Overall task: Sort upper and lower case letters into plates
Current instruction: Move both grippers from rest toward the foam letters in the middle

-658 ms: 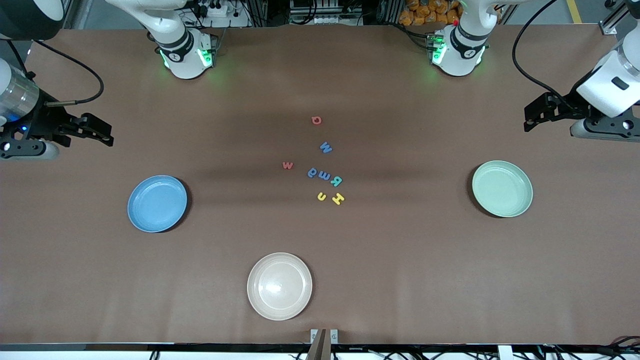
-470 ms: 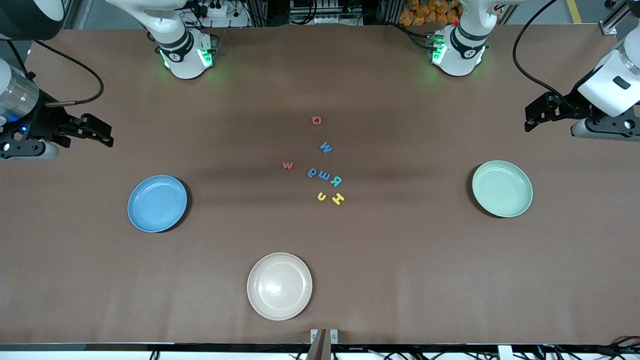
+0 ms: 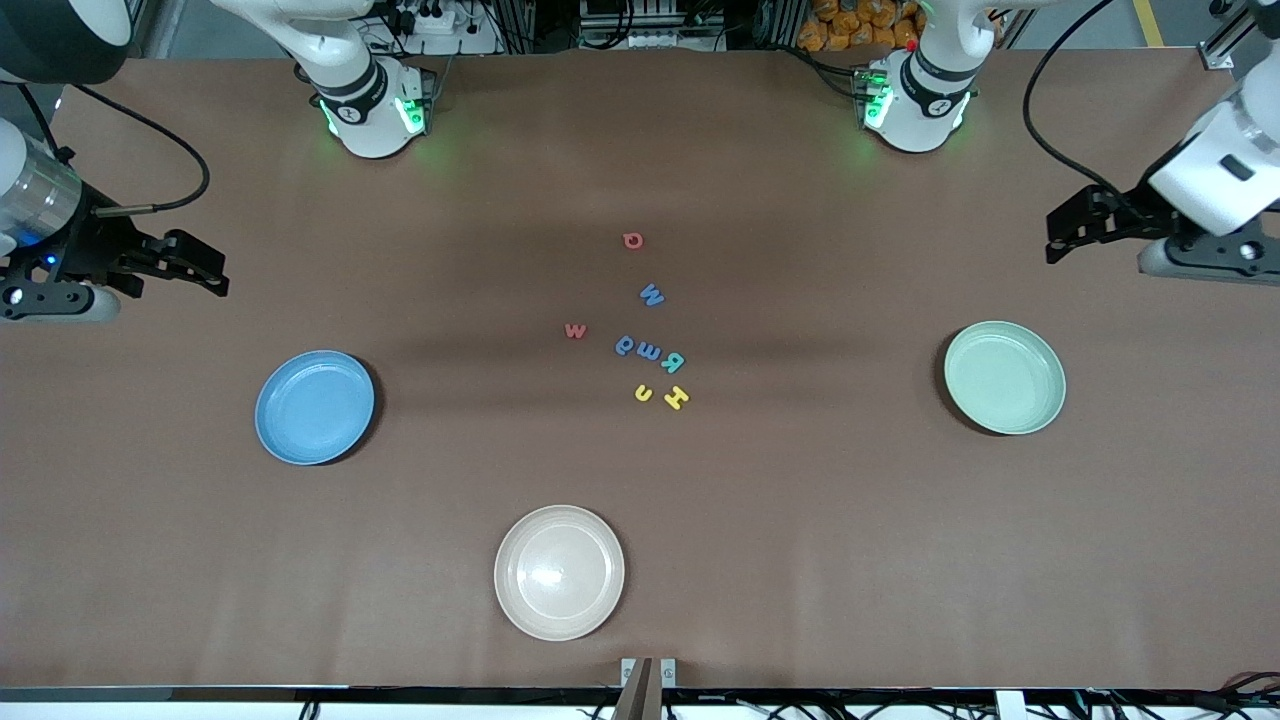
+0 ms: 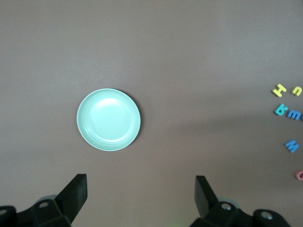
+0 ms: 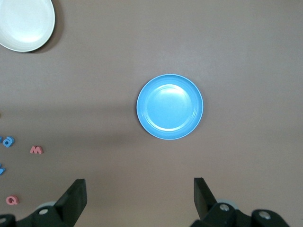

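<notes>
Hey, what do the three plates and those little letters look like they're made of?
Blue plate, mint plate, cream plate: likely smooth plastic, judging by soft glare and flat colour. Letters: flat, matte, solid-coloured, possibly foam or plastic; too small to tell.

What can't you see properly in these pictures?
- Left wrist view: the letters are cut off by the picture's edge, so only some show.
- Right wrist view: the cream plate and the letters are cut by the edge.
- Front view: the blue letters are too tiny to read surely.
</notes>
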{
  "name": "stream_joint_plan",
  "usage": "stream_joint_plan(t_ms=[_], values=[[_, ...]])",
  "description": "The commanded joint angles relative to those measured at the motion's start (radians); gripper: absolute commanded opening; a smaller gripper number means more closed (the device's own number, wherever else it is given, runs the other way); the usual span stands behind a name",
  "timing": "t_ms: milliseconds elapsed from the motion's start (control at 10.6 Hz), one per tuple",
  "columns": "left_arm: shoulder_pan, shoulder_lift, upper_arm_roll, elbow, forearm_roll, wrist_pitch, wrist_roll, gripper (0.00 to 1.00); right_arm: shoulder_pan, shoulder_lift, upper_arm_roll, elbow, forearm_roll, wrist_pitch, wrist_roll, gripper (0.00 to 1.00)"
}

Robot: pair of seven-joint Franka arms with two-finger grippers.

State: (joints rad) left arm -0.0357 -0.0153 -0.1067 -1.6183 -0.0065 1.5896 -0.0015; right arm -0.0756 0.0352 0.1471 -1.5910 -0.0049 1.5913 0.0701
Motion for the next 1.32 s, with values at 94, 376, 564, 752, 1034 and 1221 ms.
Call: stream_joint_plan(t_ms=[94,376,564,752,1034,1221], values=[[-0.047,0.032,-0.088,-0.087,0.007,0.091,-0.058,1.0,-0.015,-0.026,0.011,-0.029,-0.006,0.0,0.001,1.0],[-0.117,0.118,-0.158,-0.113,0.008,0.215,-0.067,1.0,-0.026,-0.009,0.0,-0.018,0.011,-0.022,0.01,1.0],[-0.153,0.164,-0.2,-0.133,0.008,0.28,-0.069,1.0,-0.024,0.012,-0.001,0.008,0.011,-0.021,0.0,1.0],[-0.214,0.228,-0.202,-0.132,0.02,0.321,-0.063,1.0,-0.006,0.015,0.011,0.0,0.013,-0.048,0.016,1.0],[-0.295,0.314,-0.2,-0.132,0.025,0.415,-0.066,1.0,0.051,0.087,0.037,-0.012,0.114,0.008,0.133,1.0],[-0.343,0.36,-0.2,-0.13,0.036,0.46,-0.078,1.0,0.056,0.124,0.116,-0.085,0.114,0.118,0.315,1.0]])
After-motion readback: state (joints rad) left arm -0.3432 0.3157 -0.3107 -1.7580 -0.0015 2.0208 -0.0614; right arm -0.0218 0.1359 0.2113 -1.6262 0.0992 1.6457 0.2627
